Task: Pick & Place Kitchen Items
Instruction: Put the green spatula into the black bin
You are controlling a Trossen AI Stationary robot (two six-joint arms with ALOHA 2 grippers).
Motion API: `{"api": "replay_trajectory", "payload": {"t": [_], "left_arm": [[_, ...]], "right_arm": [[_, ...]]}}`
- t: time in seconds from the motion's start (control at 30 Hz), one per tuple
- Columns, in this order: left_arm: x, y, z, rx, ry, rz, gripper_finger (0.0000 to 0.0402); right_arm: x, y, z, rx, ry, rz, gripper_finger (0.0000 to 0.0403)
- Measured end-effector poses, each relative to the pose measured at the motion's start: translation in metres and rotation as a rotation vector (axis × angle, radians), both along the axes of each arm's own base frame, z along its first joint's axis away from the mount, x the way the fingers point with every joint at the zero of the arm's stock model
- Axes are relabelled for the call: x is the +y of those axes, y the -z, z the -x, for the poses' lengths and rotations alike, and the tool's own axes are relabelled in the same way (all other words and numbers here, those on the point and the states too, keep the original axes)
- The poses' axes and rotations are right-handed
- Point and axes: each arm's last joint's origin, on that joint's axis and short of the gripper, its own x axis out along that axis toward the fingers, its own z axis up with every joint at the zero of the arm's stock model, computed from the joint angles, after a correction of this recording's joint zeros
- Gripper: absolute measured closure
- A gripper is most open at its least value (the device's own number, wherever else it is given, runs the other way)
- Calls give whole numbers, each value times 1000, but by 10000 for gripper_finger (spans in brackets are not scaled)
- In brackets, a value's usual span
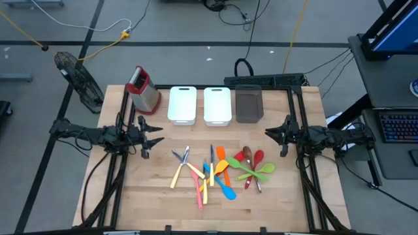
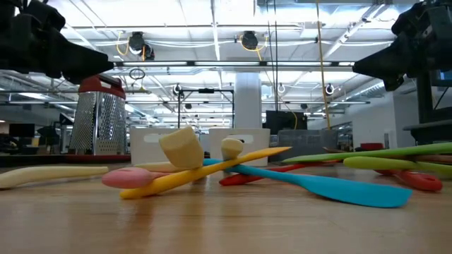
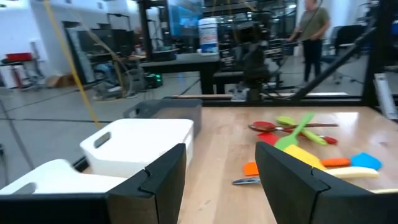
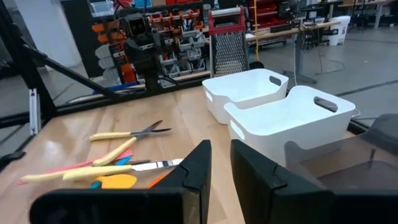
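Both arms are parked at the sides, nothing in hand. The left gripper [image 1: 151, 138] hangs over the left edge of the wooden tabletop [image 1: 157, 196], jaws spread apart with nothing between them, as its own wrist view shows [image 3: 221, 180]. The right gripper [image 1: 273, 134] sits over the right edge pointing inward, jaws parted just a narrow bit and empty [image 4: 221, 168].

The kitchen items [image 1: 219, 171] are all in a loose pile in the middle of the tabletop, between the two grippers and well apart from both. On the left of the pile there are scissors with yellow handles [image 1: 181, 164] and a pink spatula [image 1: 198, 193] crossed over yellow-handled pieces. In the center, an orange spatula [image 1: 221, 160] and a blue spatula [image 1: 226, 190]. On the right, green spoons [image 1: 256, 173] lie over red ones [image 1: 258, 158], touching.

Along the back of the tabletop: a red-topped box grater [image 1: 144, 91] standing upright on the left, then two white bins [image 1: 182, 104] side by side, then a dark bin [image 1: 249, 104]. From the high view the bins look empty.

A person [image 3: 313, 28] is standing way off in the room behind.
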Motion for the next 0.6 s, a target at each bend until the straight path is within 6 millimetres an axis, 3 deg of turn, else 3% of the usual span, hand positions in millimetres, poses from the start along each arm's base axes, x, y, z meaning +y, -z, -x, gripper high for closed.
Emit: {"api": "replay_trajectory", "payload": {"t": [0.17,0.47,0.6], "left_arm": [[1,0,0,6,-32,-18,201],[3,0,1,20,-106,-70,201],[3,0,1,18,-107,-65,201]], "right_arm": [[0,0,0,-8,1,-29,348],[3,-5,-6,-81,-57,-279,348],[5,-8,-15,-98,-67,-269,348]]}}
